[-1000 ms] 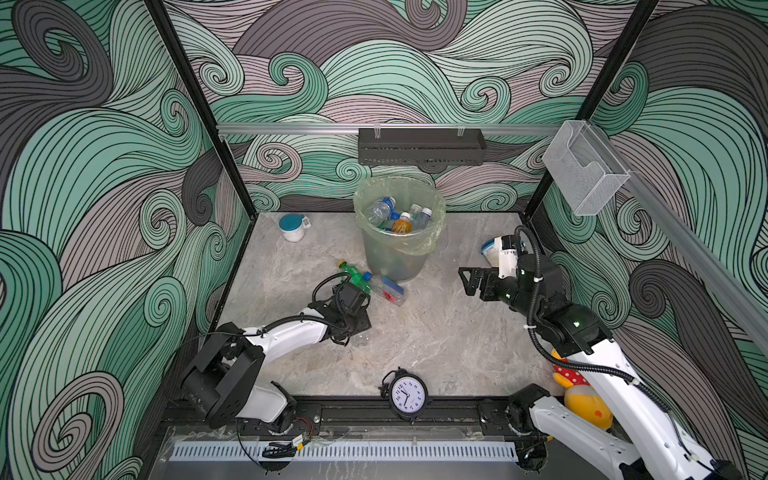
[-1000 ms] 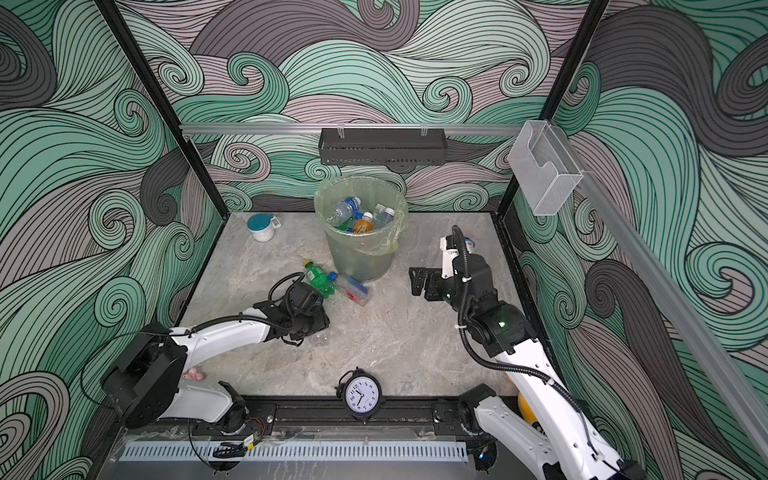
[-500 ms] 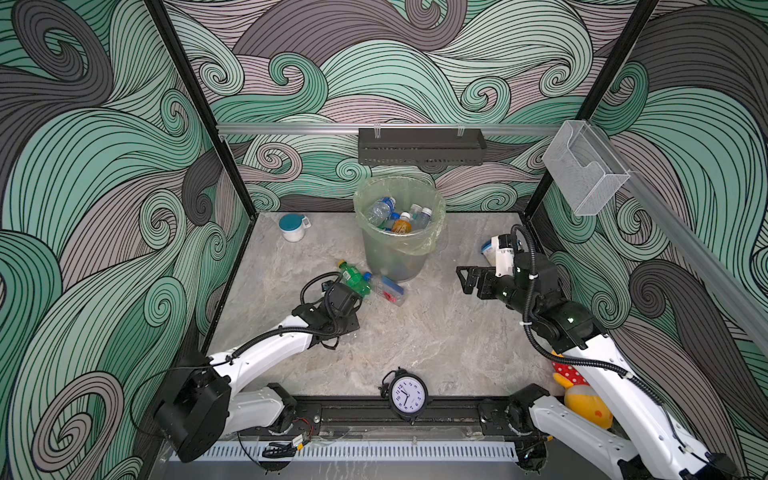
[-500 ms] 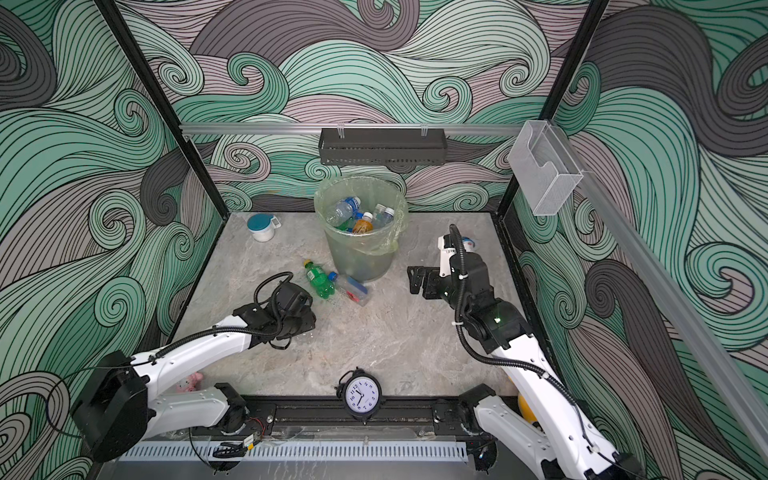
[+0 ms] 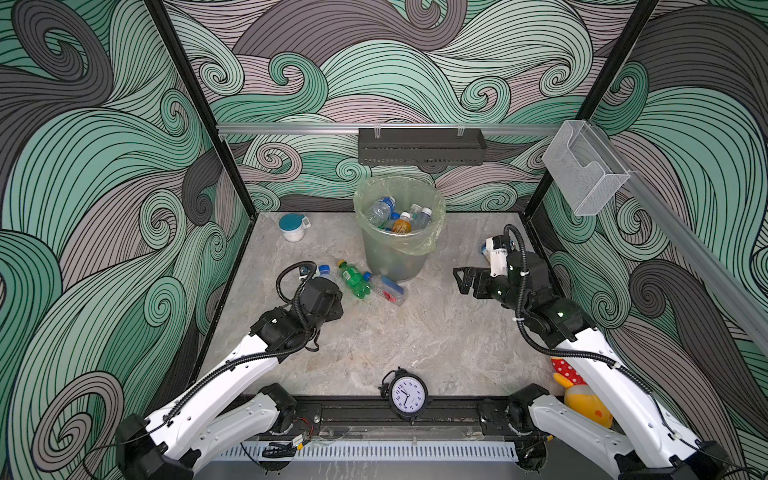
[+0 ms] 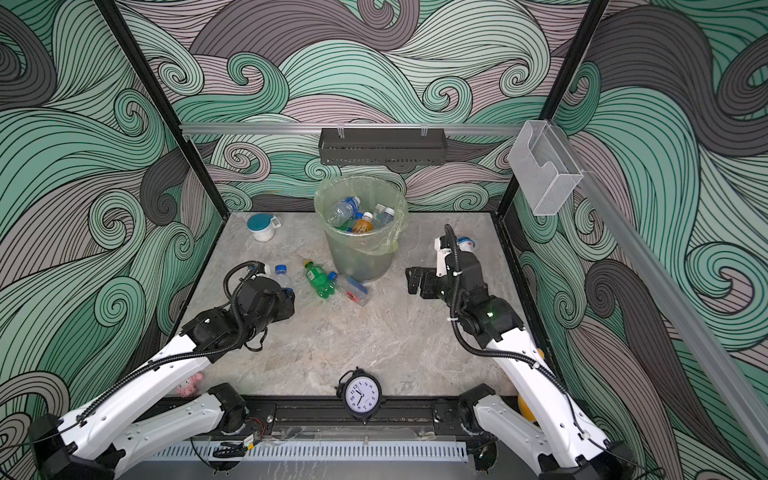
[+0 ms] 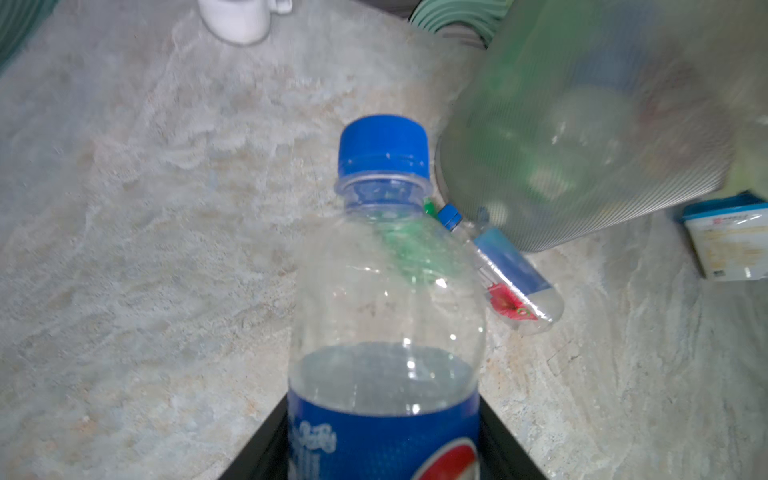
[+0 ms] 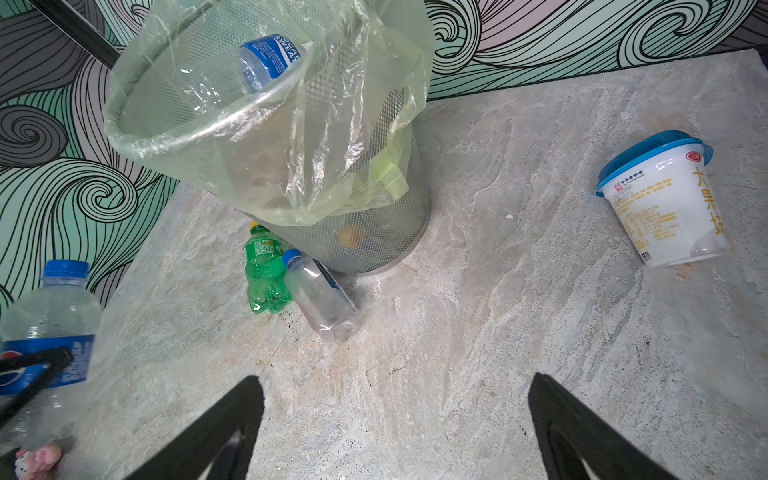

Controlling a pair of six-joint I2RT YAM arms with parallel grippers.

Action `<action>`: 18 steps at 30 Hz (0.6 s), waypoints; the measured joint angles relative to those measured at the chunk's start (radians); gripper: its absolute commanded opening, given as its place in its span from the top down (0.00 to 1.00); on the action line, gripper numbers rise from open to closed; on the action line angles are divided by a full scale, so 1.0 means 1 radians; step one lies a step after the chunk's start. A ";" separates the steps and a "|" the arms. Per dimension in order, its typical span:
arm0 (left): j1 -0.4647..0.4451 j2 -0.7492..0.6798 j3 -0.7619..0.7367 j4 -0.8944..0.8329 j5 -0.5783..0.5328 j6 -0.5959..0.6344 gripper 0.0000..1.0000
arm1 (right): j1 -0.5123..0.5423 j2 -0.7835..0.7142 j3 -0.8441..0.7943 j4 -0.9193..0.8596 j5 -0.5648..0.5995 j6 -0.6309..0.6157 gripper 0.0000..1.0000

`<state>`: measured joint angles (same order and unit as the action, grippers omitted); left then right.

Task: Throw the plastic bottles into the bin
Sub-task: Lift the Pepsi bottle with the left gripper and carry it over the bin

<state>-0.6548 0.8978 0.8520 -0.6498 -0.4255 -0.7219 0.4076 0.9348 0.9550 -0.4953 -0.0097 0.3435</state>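
Several bottles [image 5: 380, 210] are already lying in the bin [image 5: 390, 262]; three are waiting outside. The green bottle [image 5: 353, 280] and clear bottle [image 5: 388, 289] are lying touching beside its base. The left claw [image 7: 384, 436] is clamping the blue-labelled bottle [image 7: 386, 316] near them; the right claw [image 8: 395, 380] is gaping, empty. Swirl-patterned walls [image 5: 104, 166] are enclosing the marbled table [image 5: 415, 340].

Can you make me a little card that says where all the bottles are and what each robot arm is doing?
Bin: upright near the back wall, several bottles inside
On the table: green bottle and clear bottle, lying side by side at the bin's foot
Left gripper: jaws shut on a blue-label bottle
Right gripper: jaws open, empty, over bare table
Not bottles: teal-lidded cup, blue-lidded tub, clock
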 measured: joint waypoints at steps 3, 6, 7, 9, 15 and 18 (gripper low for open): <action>0.005 -0.013 0.056 -0.005 -0.014 0.036 0.43 | -0.003 0.000 0.000 0.006 -0.006 -0.003 0.00; 0.005 -0.019 0.098 -0.004 -0.009 0.080 0.43 | -0.003 0.001 0.000 0.012 -0.012 -0.003 0.00; 0.005 -0.021 0.110 -0.002 -0.003 0.095 0.43 | -0.003 0.002 0.000 0.014 -0.014 -0.003 0.00; 0.005 -0.023 0.129 0.001 0.017 0.121 0.44 | -0.004 0.002 -0.001 0.015 -0.016 -0.004 0.00; 0.006 0.050 0.267 0.027 0.120 0.201 0.44 | -0.004 0.001 -0.014 0.021 -0.018 -0.007 0.00; 0.006 0.177 0.427 0.053 0.187 0.250 0.44 | -0.004 -0.001 -0.018 0.021 -0.018 -0.006 0.00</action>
<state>-0.6483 1.0748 1.2789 -0.5972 -0.2390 -0.4721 0.4034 0.9340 0.9375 -0.4744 -0.0273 0.3370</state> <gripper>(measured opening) 0.564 0.996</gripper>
